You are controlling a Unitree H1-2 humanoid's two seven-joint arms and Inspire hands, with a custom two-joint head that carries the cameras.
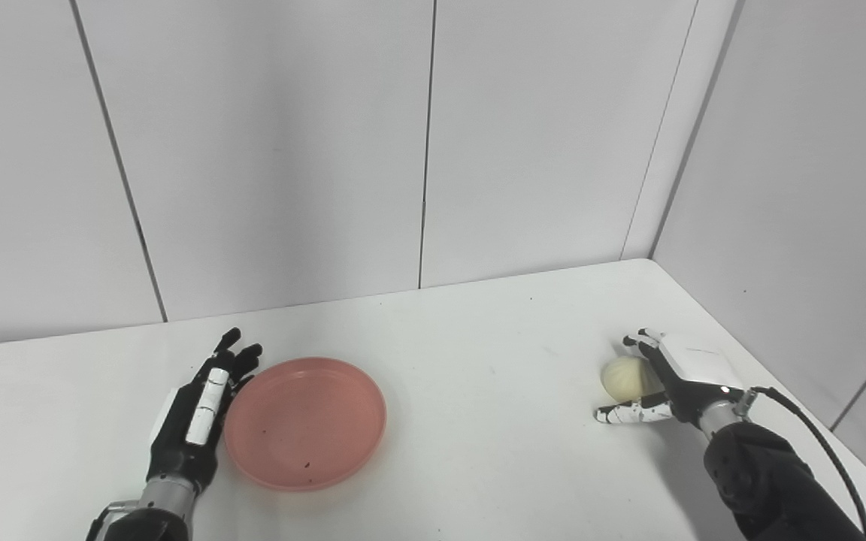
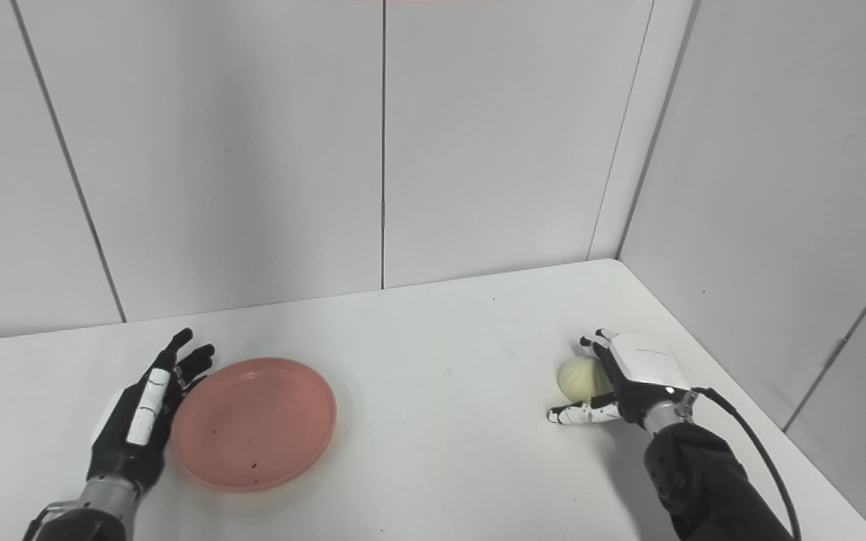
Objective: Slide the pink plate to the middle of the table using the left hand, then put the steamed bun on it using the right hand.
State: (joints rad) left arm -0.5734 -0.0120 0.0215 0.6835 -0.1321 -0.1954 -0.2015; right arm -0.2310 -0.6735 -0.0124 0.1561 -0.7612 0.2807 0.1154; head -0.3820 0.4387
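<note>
The pink plate (image 1: 305, 422) lies flat on the white table (image 1: 478, 361), left of the middle. My left hand (image 1: 196, 409), black with a white back, stands edge-on against the plate's left rim, fingers straight and apart, holding nothing. The pale steamed bun (image 1: 627, 377) sits on the table at the right. My right hand (image 1: 666, 376) is cupped round the bun from the right, fingers curving over its far side and thumb stretched along the table in front of it. Its fingers stay spread, and the bun rests on the table.
Grey wall panels (image 1: 433, 150) close the table's far side and a side wall (image 1: 794, 225) runs along its right edge. A black cable (image 1: 816, 443) loops from my right wrist.
</note>
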